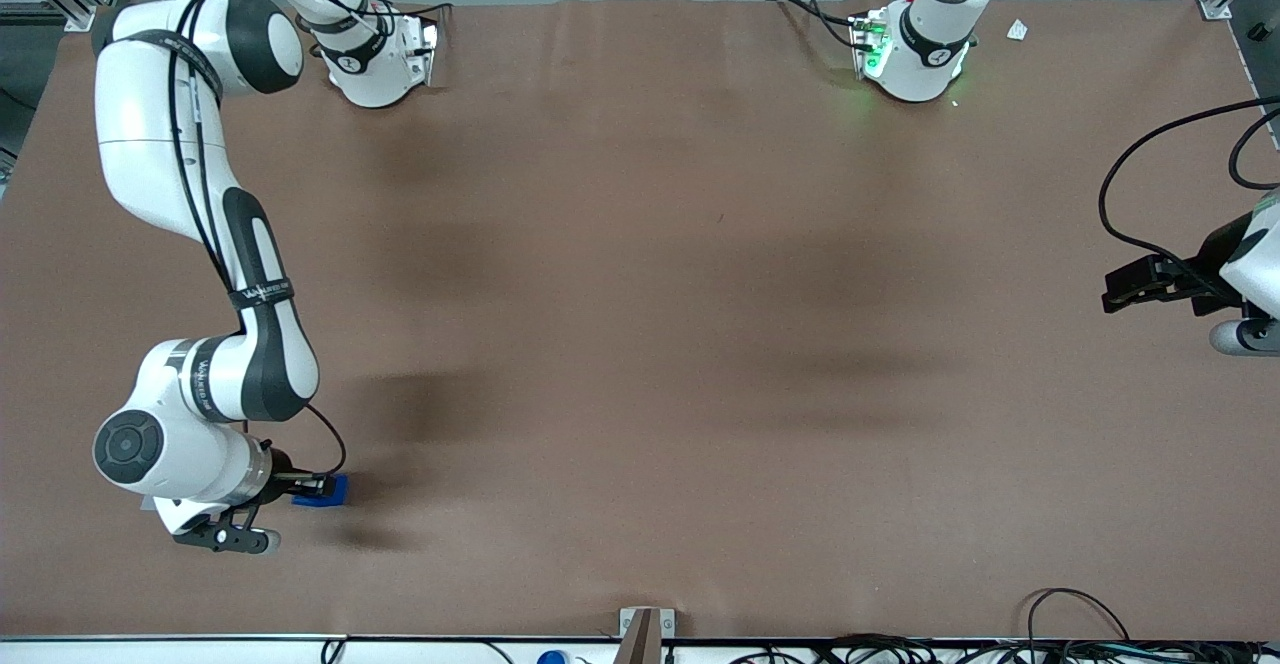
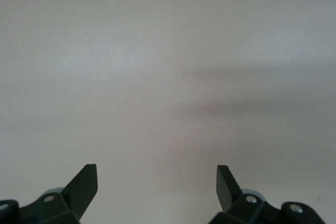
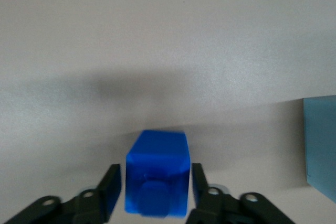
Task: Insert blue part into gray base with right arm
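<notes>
Right arm [image 1: 215, 244] folded down lower left of front view, wrist low over brown table [image 1: 640, 294]. Gripper [image 3: 156, 188] narrowly parted, fingers [image 3: 109, 190] flanking blue part [image 3: 156, 179]; grip unconfirmed. Part upright on table. Gray base [image 3: 320, 148] beside it, apart.

Blue part [image 3: 156, 179] upright between pincer [image 3: 155, 184] fingers; gray base [image 3: 320, 148] beside.

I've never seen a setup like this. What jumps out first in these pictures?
The bright blue part stands out: it sits between the fingers of the right arm's pincer, low over the brown table at the working arm's end, near the front camera. The white right arm curls over it with its black cable. A gray-blue block, perhaps the gray base, lies beside it.
</notes>
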You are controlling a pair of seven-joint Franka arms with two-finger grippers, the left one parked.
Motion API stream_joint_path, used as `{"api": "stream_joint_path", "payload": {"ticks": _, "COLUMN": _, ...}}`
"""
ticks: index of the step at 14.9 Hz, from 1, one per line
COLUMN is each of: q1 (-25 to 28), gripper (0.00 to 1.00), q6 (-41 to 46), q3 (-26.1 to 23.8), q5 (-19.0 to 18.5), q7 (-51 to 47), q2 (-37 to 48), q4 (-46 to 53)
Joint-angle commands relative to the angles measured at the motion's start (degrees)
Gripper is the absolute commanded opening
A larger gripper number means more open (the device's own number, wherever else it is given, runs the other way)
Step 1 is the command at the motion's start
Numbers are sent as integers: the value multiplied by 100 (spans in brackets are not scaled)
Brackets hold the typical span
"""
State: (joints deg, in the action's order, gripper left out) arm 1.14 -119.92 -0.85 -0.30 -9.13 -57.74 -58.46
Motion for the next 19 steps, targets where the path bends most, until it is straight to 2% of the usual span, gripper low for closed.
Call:
{"api": "stream_joint_path", "payload": {"ticks": 1, "q1": -43, "gripper": 100, "q6": -172, "q3": -2, "q5": 82, "q7": -1, "q2": 61, "q4": -96}}
{"api": "stream_joint_path", "payload": {"ticks": 6, "q1": -44, "gripper": 100, "q6": -6, "q3": 15, "q5": -5, "q7": 34, "q2": 376, "q4": -96}}
{"api": "stream_joint_path", "payload": {"ticks": 10, "q1": -105, "gripper": 100, "q6": 742, "q3": 33, "q5": -190, "q7": 297, "q2": 973, "q4": -61}}
{"api": "stream_joint_path", "payload": {"ticks": 15, "q1": -439, "gripper": 100, "q6": 1909, "q3": -2, "q5": -102, "q7": 525, "q2": 2132, "q4": -96}}
{"api": "stream_joint_path", "payload": {"ticks": 19, "q1": -448, "gripper": 100, "q6": 2814, "q3": -2, "q5": -67, "q7": 640, "q2": 2889, "q4": -113}}
